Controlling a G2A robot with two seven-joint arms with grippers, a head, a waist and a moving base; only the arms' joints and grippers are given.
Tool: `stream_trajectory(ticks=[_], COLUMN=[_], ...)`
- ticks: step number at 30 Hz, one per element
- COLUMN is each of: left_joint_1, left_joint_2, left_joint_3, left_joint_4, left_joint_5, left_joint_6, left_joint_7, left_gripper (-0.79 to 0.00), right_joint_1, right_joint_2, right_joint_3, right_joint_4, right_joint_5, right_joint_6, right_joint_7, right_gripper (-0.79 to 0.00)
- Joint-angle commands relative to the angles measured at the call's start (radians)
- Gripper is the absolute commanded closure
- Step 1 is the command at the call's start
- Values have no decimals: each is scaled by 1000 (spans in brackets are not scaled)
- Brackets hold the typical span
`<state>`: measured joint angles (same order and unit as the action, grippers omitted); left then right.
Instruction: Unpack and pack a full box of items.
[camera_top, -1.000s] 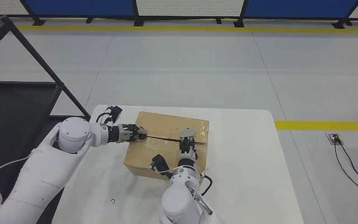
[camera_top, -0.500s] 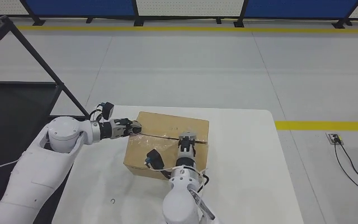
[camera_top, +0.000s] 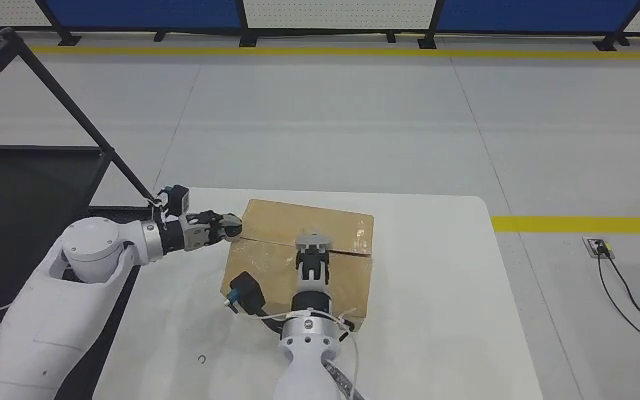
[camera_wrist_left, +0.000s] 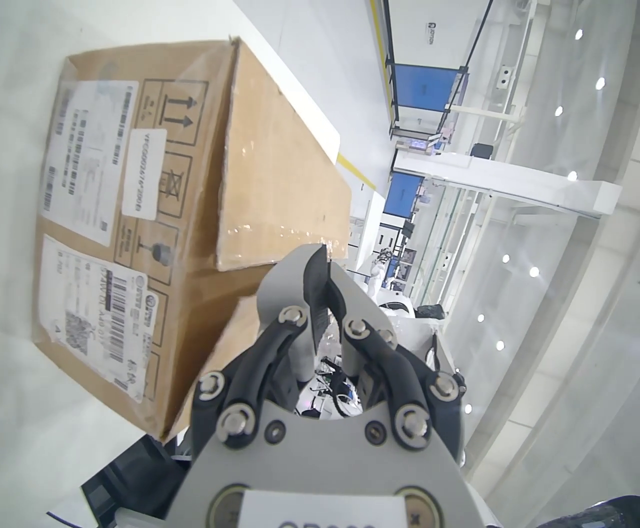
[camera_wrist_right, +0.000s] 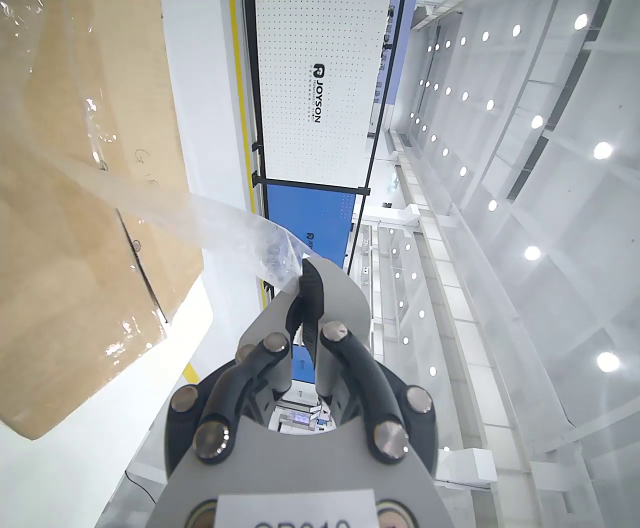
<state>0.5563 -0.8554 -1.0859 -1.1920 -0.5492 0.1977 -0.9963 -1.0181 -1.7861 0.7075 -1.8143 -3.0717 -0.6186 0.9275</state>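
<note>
The right claw (camera_wrist_right: 306, 287) is pinched shut on a strip of clear tape (camera_wrist_right: 225, 225). From the claw the tape runs back to the box (camera_wrist_right: 60, 260), down to the long crack (camera_top: 265, 240) across its top. The left claw (camera_wrist_left: 322, 272) is shut too, empty as far as I can tell, just beside the box's end. The box sits on the table (camera_top: 440, 300). The pull should follow the crack, I think.
</note>
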Motion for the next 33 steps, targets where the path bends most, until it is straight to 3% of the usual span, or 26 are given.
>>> stream_trajectory(ticks=[1,11,17,21,23,33], left_joint_1=[16,99,180,255,261,261], left_joint_2=[5,30,50,63,65,65], left_joint_3=[-22,-137,-245,-342,-350,-350], left_joint_4=[-10,-61,-112,-151,-155,-155], left_joint_5=[-9,-70,-157,-283,-293,-293], left_joint_6=[-3,0,16,91,99,99], left_joint_7=[0,-14,-26,-40,-45,-45], left_gripper=[0,0,0,-9,-785,-785], right_joint_1=[3,4,59,146,146,146], right_joint_2=[-6,-44,-88,-117,-117,-117], right_joint_3=[-8,-50,-51,-70,-70,-70], right_joint_4=[9,-5,17,78,78,78], right_joint_5=[0,4,50,113,113,113], right_joint_6=[-2,152,181,141,141,141], right_joint_7=[9,117,191,238,238,238], right_gripper=[0,0,0,0,0,0])
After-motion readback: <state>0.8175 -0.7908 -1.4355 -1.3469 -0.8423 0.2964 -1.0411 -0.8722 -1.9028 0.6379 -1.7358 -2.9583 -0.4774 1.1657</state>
